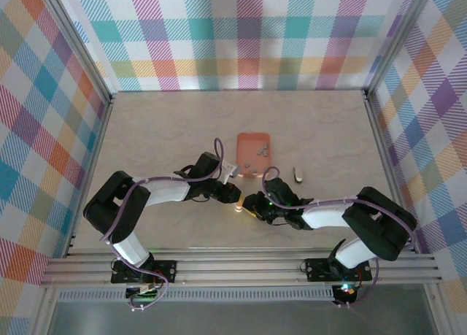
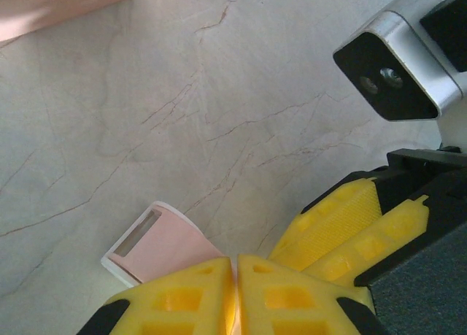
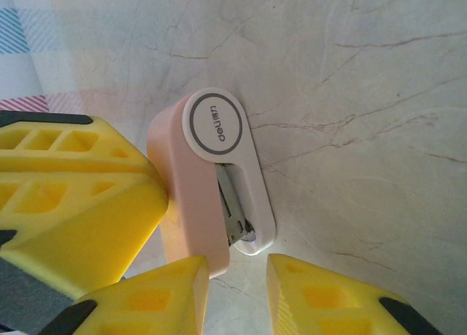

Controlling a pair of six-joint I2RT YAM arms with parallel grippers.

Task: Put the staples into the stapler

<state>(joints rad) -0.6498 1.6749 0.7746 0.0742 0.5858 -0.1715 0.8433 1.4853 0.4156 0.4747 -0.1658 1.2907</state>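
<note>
Left gripper (image 2: 235, 276): clenched, yellow fingertips nearly together with a thin gap showing.
Left gripper, contact: its pads sit right over the near end of the stapler (image 2: 164, 244). In the right wrist view one of its yellow fingers (image 3: 80, 203) lies against the stapler's pink side. Cannot tell whether a thin edge is nipped between the tips.
Right gripper (image 3: 237, 291): fingers stand partly apart, with a clear gap between the yellow tips.
Right gripper, contact: the lower end of the stapler comes down to that gap, and the pink body overlaps one tip. Cannot tell whether the jaws clamp it or only bracket it.
Stapler, position: on the table (image 1: 168, 131) between the two grippers, just in front of the tray and near the middle of the near half.
Stapler, state: pink body with a white part alongside. A round grey-ringed logo disc is at the far end, and bare metal works show in the white part.
Tray (image 1: 244, 139): salmon-orange, flat on the table just beyond the grippers, not touched by either one.
Tray, contents: the staples (image 1: 249, 162), several tiny grey pieces scattered loose on its floor.
Outside the tray: one mostly white piece (image 1: 298, 174) lies on the bare table to the right of the tray, apart from it.
Arms: both reach inward and meet tip to tip at the stapler.
</note>
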